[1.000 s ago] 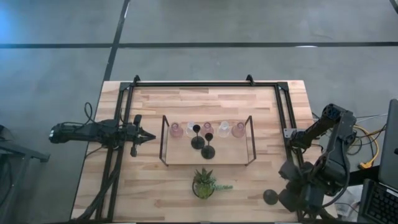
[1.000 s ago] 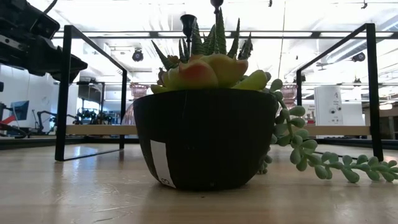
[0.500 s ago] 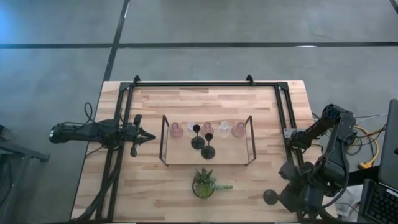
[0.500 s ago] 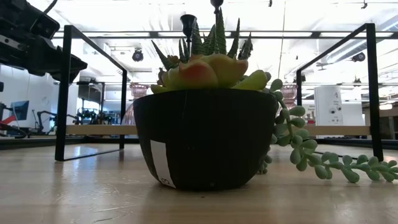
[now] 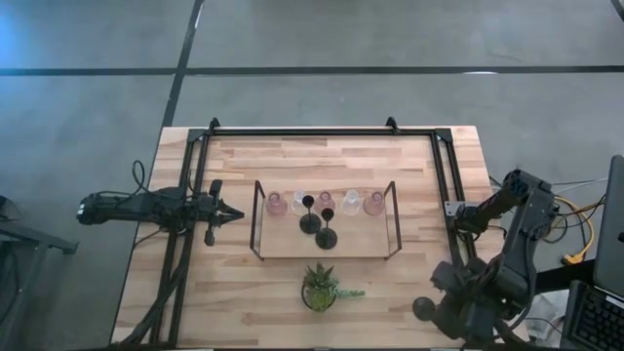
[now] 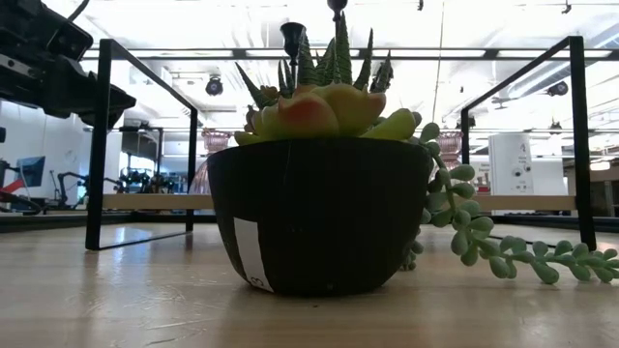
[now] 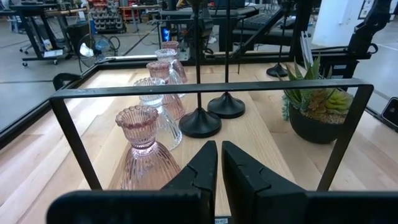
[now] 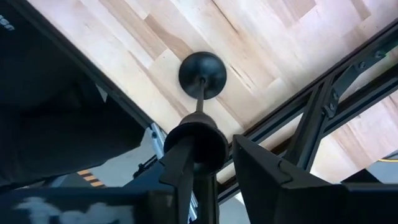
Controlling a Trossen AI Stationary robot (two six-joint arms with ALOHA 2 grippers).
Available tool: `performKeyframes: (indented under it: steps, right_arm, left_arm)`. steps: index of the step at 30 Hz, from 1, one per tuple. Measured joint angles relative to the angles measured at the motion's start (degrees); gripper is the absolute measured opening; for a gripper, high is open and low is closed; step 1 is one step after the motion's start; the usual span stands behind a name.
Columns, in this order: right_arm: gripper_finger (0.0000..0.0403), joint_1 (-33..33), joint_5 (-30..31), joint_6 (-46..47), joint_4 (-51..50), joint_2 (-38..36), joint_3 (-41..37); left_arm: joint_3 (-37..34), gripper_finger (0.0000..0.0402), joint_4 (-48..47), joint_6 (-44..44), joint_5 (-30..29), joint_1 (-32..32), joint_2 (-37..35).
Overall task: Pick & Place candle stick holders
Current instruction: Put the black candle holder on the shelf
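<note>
- Where the wooden table (image 5: 244,283) runs out at its near right corner, the right gripper (image 8: 214,168) has one black candle stick holder (image 8: 202,74) between its still parted fingers, closing on the cup at the top of the thin stem while the round base sits toward the tabletop.
- From overhead that base (image 5: 423,309) shows as a dark disc right at the table's edge, beside the folded right arm (image 5: 507,263).
- The left gripper (image 7: 219,163) hangs at the left end of the wire-framed tray (image 5: 283,249), its fingers drawn nearly together with only a thin slit between them and nothing in them.
- Two more black holders (image 5: 310,216) stand on the tray's wooden floor near its middle, close together, one just nearer the plant than the other.
- Behind them, a row of small squat glass holders (image 5: 325,203) lines the far side of the tray, pink and clear mixed.
- The nearest pink glass holder (image 7: 144,152) stands just ahead of the left gripper, inside the black frame.
- A small potted plant (image 6: 319,193) in a dark bowl sits on the table just in front of the tray, a trailing strand lying out to one side.
</note>
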Motion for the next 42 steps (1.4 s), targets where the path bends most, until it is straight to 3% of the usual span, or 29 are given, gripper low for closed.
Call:
performKeyframes:
  steps: [11,22,31,42]
  right_arm:
    - [0.0019,-0.43,-0.24,-4.64,1.75,0.12,-2.72]
    - [0.0011,-4.19,-2.18,-9.84,1.09,-2.08,1.62]
    - [0.0011,-13.32,-1.44,-24.55,0.94,-2.55,12.2]
    - [0.0011,-33.08,-6.04,-48.88,-3.78,-1.87,21.36]
  left_arm:
    - [-0.01,0.0028,0.02,-0.01,-0.14,0.0,0.22]
    - [-0.01,0.0028,0.02,0.0,-0.11,0.0,0.26]
    - [-0.01,0.0028,0.02,0.0,-0.09,-0.01,0.33]
    - [0.0,0.0028,0.02,0.0,0.07,0.0,0.35]
